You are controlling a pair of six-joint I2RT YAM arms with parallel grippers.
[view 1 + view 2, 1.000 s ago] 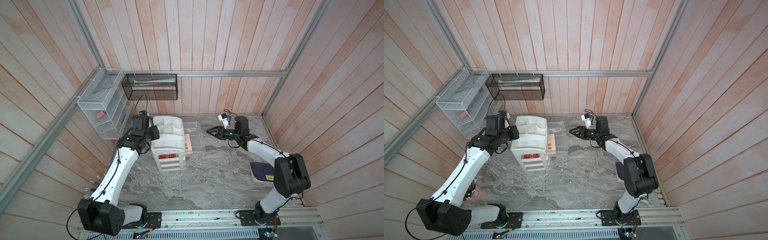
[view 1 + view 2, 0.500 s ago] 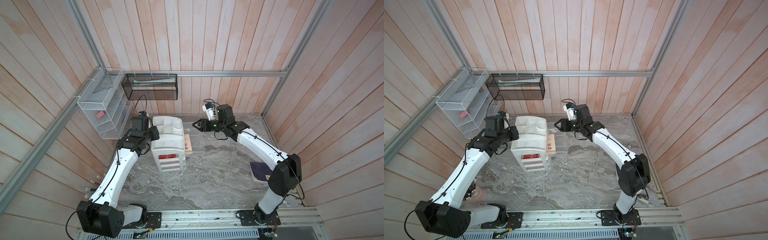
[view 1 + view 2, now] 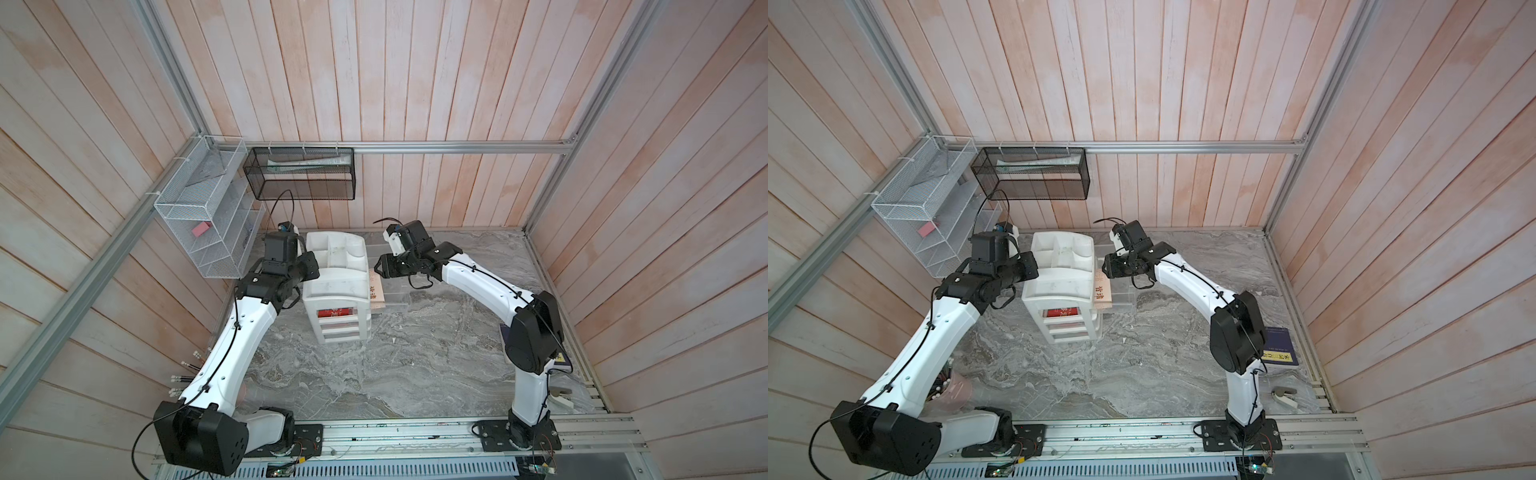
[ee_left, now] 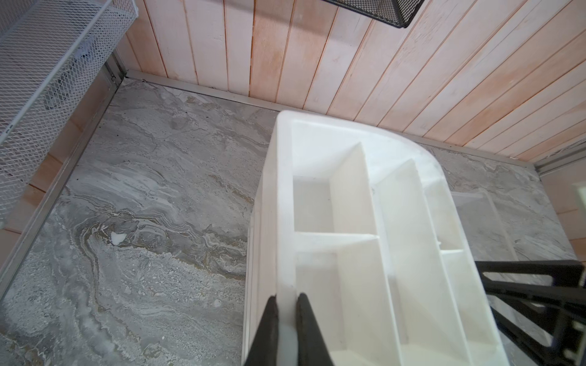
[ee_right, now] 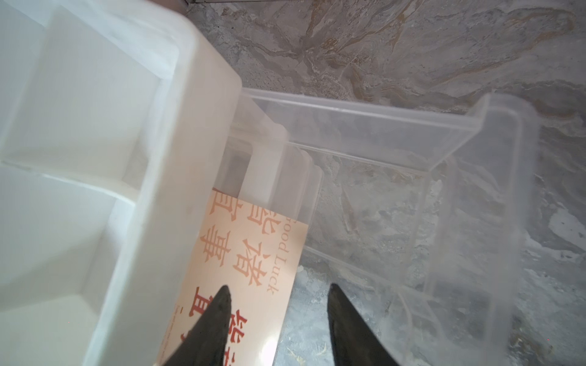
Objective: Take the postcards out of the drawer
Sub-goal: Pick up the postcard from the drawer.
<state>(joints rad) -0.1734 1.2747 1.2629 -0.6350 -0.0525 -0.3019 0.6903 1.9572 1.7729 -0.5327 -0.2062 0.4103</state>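
**Left arm.** Your left fingers (image 4: 269,332) are pressed close on the side wall of the white organizer (image 4: 364,221). One finger is outside the wall and one inside the top tray, pinching the rim between them.

**Right arm.** Your right fingers (image 5: 215,326) stand spread with nothing between them. They are poised over the clear drawer (image 5: 364,126), which is drawn out of the organizer on the side toward the right arm. One fingertip lies over the cream postcard (image 5: 253,253); whether it touches the card cannot be told. The other fingertip is over the drawer's bare floor.

**Postcards.** You will find the cream postcard lying flat in the open drawer. It is printed with orange characters and the words "Good Luck", and one long edge is tucked under the organizer's top tray. A red postcard (image 3: 336,312) shows through the uppermost opening in the organizer's side toward the arm bases. The uppermost drawer is the one drawn out. How many red cards lie there cannot be told.

**Elsewhere.** A dark navy booklet (image 3: 1281,345) with a yellow label lies on the table (image 3: 1142,374). It is beside the right arm's lower link, well apart from the organizer.
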